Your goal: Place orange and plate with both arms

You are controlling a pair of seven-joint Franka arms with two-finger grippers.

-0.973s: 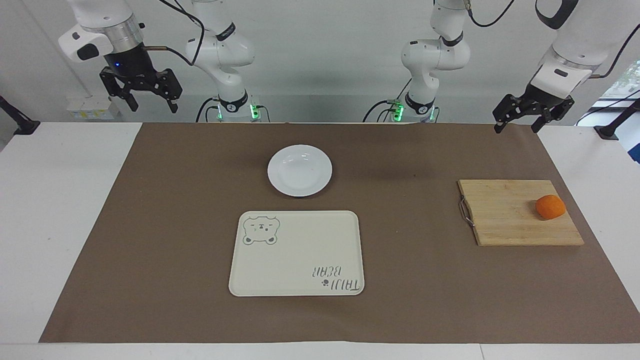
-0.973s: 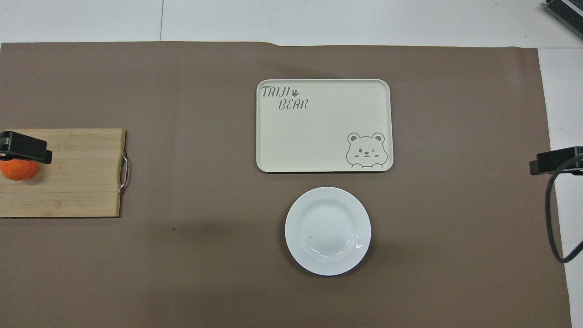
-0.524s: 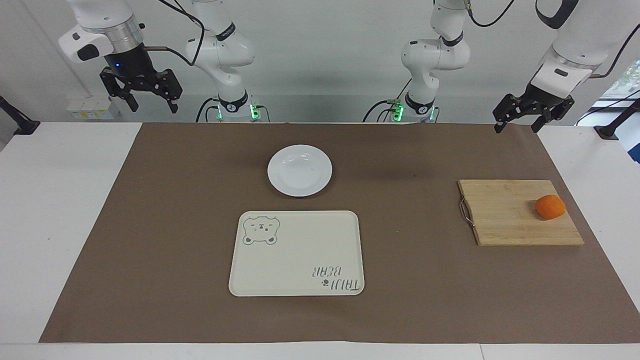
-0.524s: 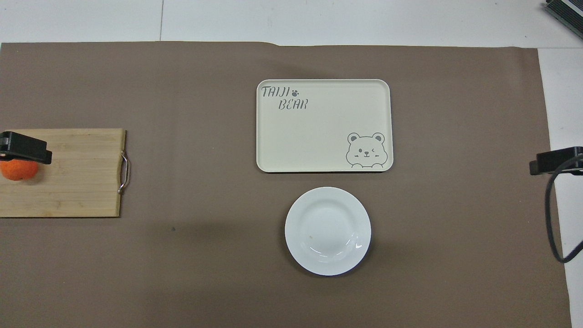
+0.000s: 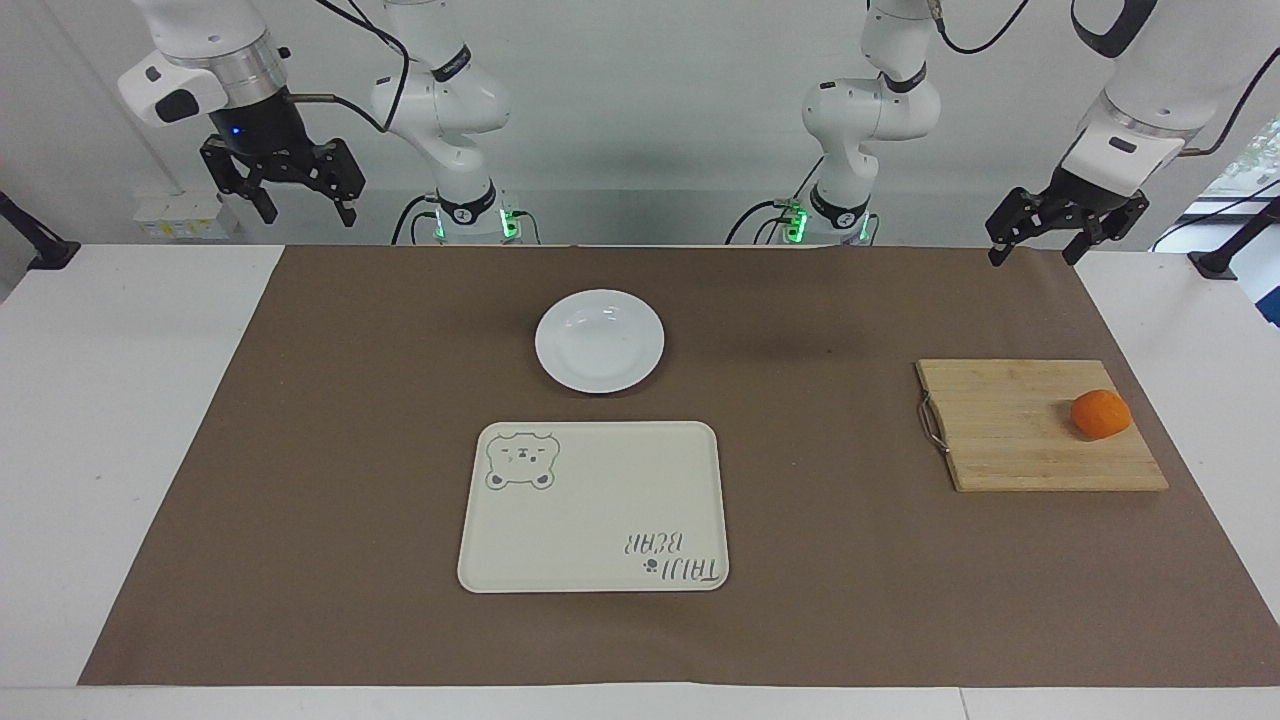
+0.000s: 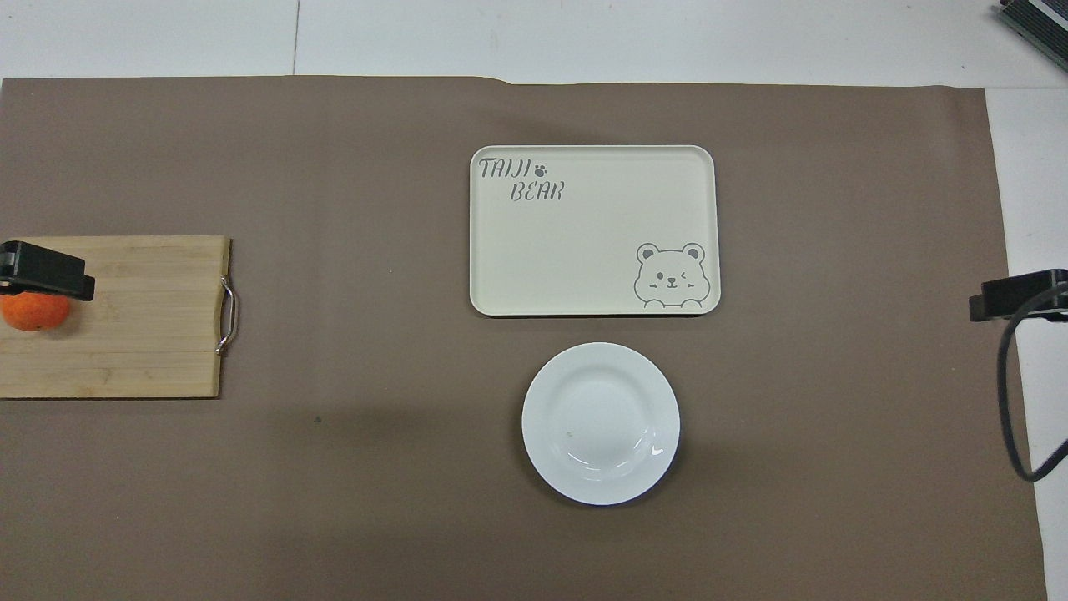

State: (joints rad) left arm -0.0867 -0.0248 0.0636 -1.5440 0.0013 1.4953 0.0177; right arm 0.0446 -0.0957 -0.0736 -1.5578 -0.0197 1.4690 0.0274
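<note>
Both grippers spread, raised | left gripper (image 5: 1035, 240) clear of orange (image 5: 1101, 414) | right gripper (image 5: 290, 195) waits

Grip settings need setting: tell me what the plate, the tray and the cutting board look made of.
Plate: likely glazed ceramic; glossy white with bright highlights in its well. Tray: probably matte plastic or melamine; flat cream surface, printed bear, no glare. Cutting board: bamboo or wood; visible glued strips and grain, with a metal wire handle.

Tray (image 5: 593, 506) in the middle. Plate (image 5: 599, 340) just beside tray, nearer to robots. Cutting board (image 5: 1038, 425) well apart from tray, toward left arm's end of table. Orange (image 5: 1100, 414) on cutting board.
</note>
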